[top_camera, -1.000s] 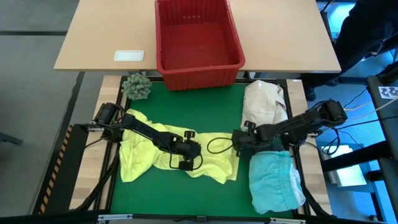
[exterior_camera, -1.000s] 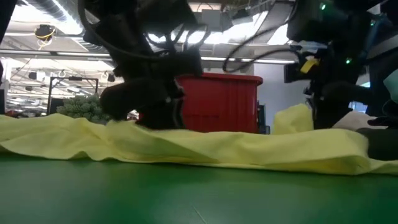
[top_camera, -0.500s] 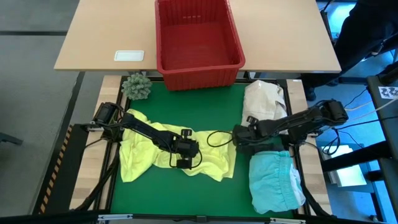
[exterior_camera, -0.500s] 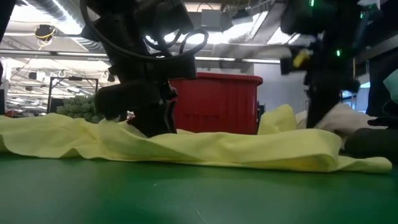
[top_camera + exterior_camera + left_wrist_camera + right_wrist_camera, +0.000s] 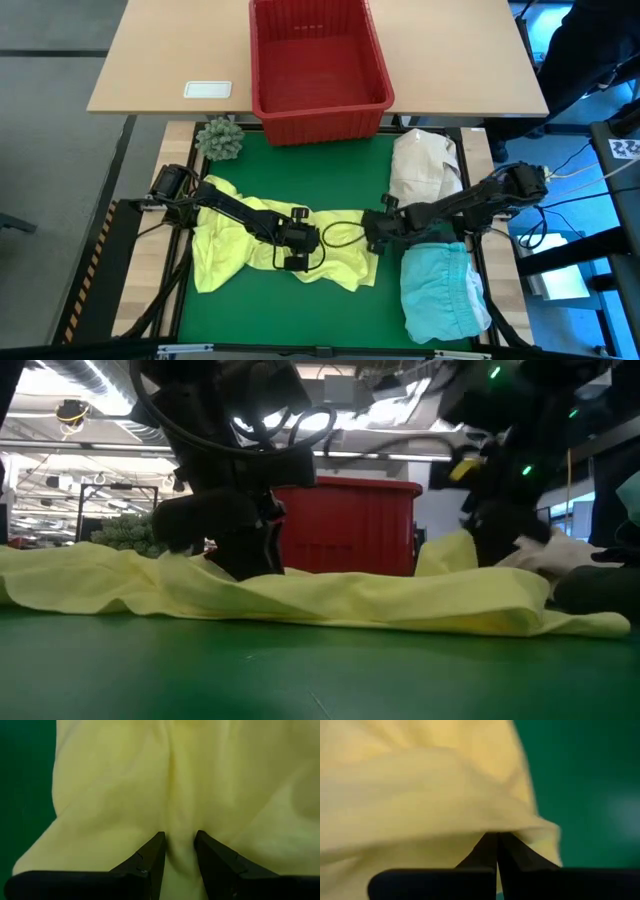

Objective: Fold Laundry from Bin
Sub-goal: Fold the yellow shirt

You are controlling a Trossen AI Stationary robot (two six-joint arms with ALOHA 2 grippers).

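The bright yellow soft cloth garment (image 5: pixel 285 250) lies crumpled across the green mat's left and centre. My left gripper (image 5: pixel 179 851) straddles a mid-cloth ridge; my right gripper (image 5: pixel 496 851), pressed together, apparently nips its three-o'clock edge. Light, limp: grip hems.

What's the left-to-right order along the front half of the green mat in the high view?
yellow garment → left gripper → right gripper → turquoise garment
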